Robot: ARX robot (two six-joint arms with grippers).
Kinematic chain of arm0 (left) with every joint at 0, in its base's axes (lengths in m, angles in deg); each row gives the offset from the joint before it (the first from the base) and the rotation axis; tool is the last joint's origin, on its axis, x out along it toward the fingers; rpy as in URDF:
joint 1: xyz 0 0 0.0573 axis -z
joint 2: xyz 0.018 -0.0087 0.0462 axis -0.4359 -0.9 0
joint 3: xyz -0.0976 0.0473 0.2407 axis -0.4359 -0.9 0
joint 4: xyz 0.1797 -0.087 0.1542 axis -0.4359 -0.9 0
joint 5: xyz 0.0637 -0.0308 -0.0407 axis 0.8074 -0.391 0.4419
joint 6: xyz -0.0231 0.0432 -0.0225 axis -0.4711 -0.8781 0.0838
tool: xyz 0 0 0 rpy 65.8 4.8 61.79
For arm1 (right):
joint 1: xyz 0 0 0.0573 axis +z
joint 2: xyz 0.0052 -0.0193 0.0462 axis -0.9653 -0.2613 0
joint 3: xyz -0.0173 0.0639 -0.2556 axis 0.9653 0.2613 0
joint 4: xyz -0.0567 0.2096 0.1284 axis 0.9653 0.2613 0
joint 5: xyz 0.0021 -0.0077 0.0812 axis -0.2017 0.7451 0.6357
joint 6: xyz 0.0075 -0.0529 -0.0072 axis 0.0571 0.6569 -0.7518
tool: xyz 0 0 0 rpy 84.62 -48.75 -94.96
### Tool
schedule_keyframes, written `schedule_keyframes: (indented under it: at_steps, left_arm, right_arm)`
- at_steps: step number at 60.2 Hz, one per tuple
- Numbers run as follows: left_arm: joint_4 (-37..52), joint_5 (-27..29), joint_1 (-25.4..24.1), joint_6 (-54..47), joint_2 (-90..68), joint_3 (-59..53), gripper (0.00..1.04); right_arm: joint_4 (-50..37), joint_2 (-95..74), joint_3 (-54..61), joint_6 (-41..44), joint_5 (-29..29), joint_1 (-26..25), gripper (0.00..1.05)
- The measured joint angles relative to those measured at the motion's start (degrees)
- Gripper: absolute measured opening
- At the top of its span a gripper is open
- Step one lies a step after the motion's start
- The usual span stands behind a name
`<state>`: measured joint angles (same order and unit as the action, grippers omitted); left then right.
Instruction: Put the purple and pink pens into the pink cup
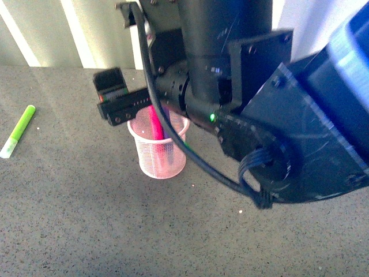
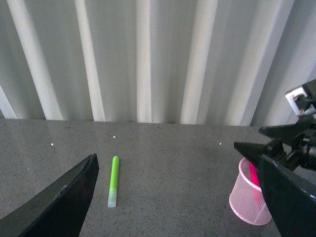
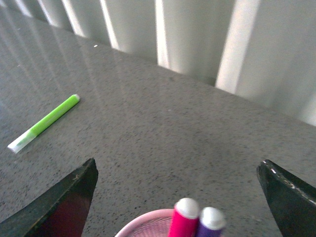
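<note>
The pink cup (image 1: 158,153), a light pink mesh holder, stands upright mid-table. Both pens stand inside it. The right wrist view shows the pink pen (image 3: 183,217) and the purple pen (image 3: 211,222) side by side, caps up, above the cup's rim (image 3: 140,226). My right gripper (image 3: 177,167) hovers open just over the cup, fingers wide apart and touching neither pen. My left gripper (image 2: 177,207) is open and empty, high over the table, with the cup (image 2: 247,200) by its right-hand finger (image 2: 289,197). The pink pen (image 1: 155,122) also shows in the front view.
A lime green marker (image 1: 18,130) lies flat on the grey speckled table (image 1: 86,219), well left of the cup. White corrugated panels (image 2: 148,59) close off the far edge. My right arm (image 1: 277,115) fills the upper right of the front view.
</note>
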<state>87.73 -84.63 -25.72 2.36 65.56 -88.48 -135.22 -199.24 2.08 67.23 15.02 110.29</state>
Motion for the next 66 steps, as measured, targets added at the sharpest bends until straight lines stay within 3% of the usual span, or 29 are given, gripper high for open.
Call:
schedule_keyframes:
  at_steps: [13,20,31,36,43,63,66]
  left_arm:
    - [0.00,0.00,0.00,0.00,0.00,0.00,0.98]
    - [0.00,0.00,0.00,0.00,0.00,0.00,0.98]
    - [0.00,-0.04,0.00,0.00,0.04,0.00,0.98]
    - [0.00,-0.02,0.00,0.00,0.04,0.00,0.98]
    - [0.00,0.24,0.00,0.02,0.07,0.00,0.98]
    - [0.00,0.07,0.00,0.02,0.09,0.00,0.98]
    - [0.00,0.07,0.00,0.02,0.09,0.00,0.98]
  right_arm:
    - [12.24,15.34,3.65,-3.17,-9.07,-3.21,0.98]
    - [25.20,29.05,11.15,-6.05,-14.32,-7.10,0.98]
    - [24.46,34.95,16.22,-5.79,-16.31,-8.11,0.96]
    - [6.49,34.07,22.67,-1.95,-25.05,-8.52,0.83]
    - [-7.28,38.21,31.80,0.74,-23.87,-11.82,0.63]
    - [-6.60,54.16,46.12,1.84,-15.10,-21.05,0.05]
    - [-5.99,56.02,47.21,1.97,-14.32,-21.90,0.04]
